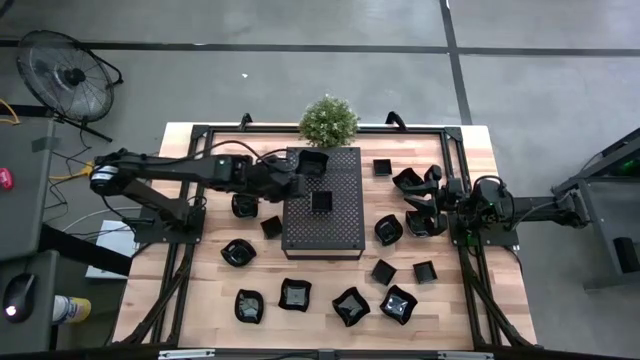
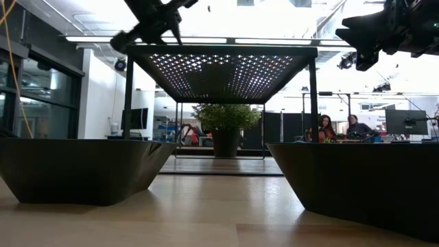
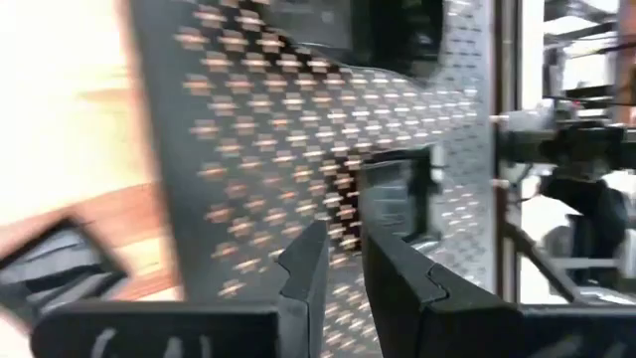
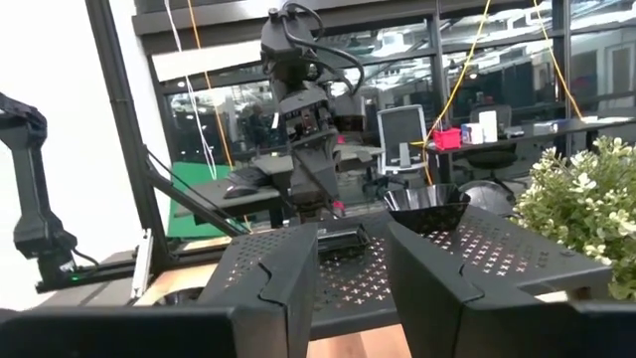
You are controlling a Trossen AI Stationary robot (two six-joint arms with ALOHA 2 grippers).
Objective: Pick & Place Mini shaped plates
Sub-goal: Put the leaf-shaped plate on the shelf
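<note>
Several small glossy black plates lie scattered on the wooden table, for instance a square one (image 1: 384, 271) and a wavy one (image 1: 351, 305). Two more rest on the black perforated tray (image 1: 340, 235): one near its middle (image 1: 321, 201) and one at its far left corner (image 1: 313, 160). My left gripper (image 1: 292, 186) hovers over the tray's left edge, slightly open, with nothing between its fingers (image 3: 344, 234); the middle plate (image 3: 397, 194) lies just ahead of it. My right gripper (image 1: 440, 205) waits open at the table's right side (image 4: 353, 239).
A potted plant (image 1: 328, 120) stands at the table's far edge behind the tray. Black frame rails (image 1: 190, 220) run along both sides of the table. Two plates (image 2: 82, 168) sit close to the low camera at the near edge.
</note>
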